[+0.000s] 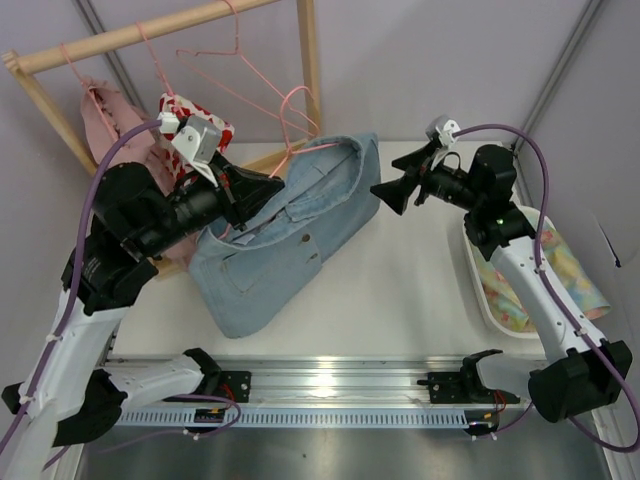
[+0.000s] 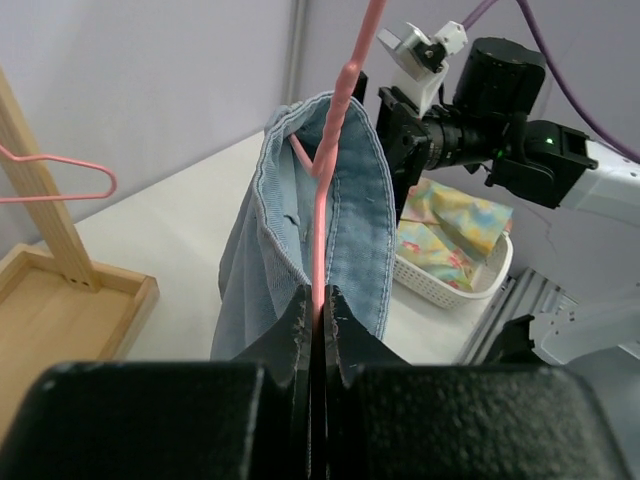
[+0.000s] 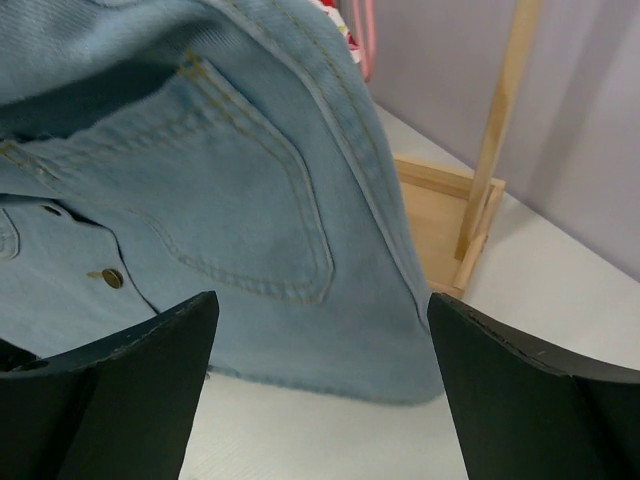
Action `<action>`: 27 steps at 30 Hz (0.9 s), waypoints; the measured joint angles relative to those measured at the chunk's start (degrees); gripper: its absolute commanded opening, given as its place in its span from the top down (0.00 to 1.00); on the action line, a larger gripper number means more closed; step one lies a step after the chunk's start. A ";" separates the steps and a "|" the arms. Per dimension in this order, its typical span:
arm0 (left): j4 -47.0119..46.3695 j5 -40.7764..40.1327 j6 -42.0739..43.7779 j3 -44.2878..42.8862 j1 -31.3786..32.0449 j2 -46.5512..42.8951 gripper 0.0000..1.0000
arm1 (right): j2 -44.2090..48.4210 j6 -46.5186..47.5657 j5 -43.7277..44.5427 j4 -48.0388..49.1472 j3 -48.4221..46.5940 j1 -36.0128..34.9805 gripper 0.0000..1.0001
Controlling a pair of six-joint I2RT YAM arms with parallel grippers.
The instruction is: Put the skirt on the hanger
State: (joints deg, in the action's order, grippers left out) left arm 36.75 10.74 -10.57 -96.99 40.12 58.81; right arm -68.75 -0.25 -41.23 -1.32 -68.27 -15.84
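Observation:
The light blue denim skirt (image 1: 290, 235) hangs in the air above the white table with its waistband end raised toward the rack; it also shows in the wrist views (image 2: 355, 215) (image 3: 250, 190). A thin pink wire hanger (image 1: 288, 130) (image 2: 320, 225) runs into the skirt's raised opening, one wire branching off inside. My left gripper (image 1: 255, 190) (image 2: 320, 300) is shut on that wire, at the skirt's left side. My right gripper (image 1: 385, 193) (image 3: 320, 305) stands open and empty just right of the skirt, facing its back pocket and frayed hem. It shows in the left wrist view too (image 2: 395, 150).
A light wooden rack (image 1: 150, 35) with a tray base (image 2: 70, 315) (image 3: 435, 215) stands at the back left. On it hang spare pink hangers (image 1: 215, 60) (image 2: 60, 185), a pale pink dress (image 1: 105, 115) and a white garment with red hearts (image 1: 190, 108). A white basket (image 1: 482, 285) (image 2: 455, 280) of patterned cloth sits at the right.

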 measured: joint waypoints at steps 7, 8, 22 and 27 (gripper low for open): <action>1.62 3.93 -1.03 -1.73 0.00 1.38 1.00 | -3.56 4.66 0.44 0.33 -1.25 -3.13 0.45; 1.84 4.42 -1.11 -2.25 0.00 1.55 1.00 | -4.20 4.98 0.44 0.39 -1.31 -3.13 0.57; 4.83 1.53 -1.16 -4.52 0.00 1.64 1.00 | -4.31 2.95 0.22 3.02 0.28 -0.17 1.00; 6.38 1.38 -0.28 -5.66 0.02 1.64 1.00 | -4.81 1.11 -0.96 3.10 0.28 0.04 0.94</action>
State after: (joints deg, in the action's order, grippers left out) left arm 43.13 12.12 -10.85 -102.65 40.14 60.45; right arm -73.56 0.86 -42.19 1.78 -67.99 -15.79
